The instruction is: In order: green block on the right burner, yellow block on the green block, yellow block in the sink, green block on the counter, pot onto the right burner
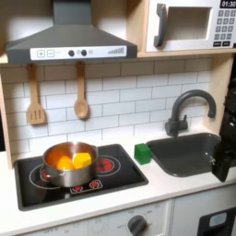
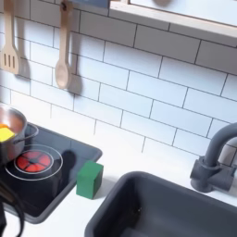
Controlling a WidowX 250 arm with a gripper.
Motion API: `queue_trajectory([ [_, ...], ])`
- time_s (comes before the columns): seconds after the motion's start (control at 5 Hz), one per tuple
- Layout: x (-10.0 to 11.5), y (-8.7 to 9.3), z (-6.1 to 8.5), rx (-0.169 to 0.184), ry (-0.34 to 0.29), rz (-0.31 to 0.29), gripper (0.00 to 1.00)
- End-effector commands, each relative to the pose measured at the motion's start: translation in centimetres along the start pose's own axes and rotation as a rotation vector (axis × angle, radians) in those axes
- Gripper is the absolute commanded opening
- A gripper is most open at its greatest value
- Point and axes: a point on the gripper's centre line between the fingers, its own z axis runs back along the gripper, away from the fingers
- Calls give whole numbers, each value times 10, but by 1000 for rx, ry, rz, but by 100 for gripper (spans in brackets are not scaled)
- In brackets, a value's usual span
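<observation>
small bright green cube [image 1: 142,152] on the table [image 1: 175,189], at the pot's 3 o'clock: light, rigid; pinch opposite flat faces. dark pincer [image 1: 224,159] state: cannot tell.

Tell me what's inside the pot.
In the first exterior view, the pot holds the yellow block beside a rounder orange piece. The pot's bottom beneath them is covered, so anything below cannot be seen.

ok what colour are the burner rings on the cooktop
Red, clearest on the burner in the second exterior view.
</observation>
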Motion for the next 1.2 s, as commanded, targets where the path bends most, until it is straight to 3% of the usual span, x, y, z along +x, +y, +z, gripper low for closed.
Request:
queue_trajectory([
  [0.0, 0, 0, 0, 0, -2, 0, 100],
  [0.6, 37, 13, -9, 5, -30, 41, 100],
  [1.0, 73, 21, -23, -26, -31, 40, 100],
])
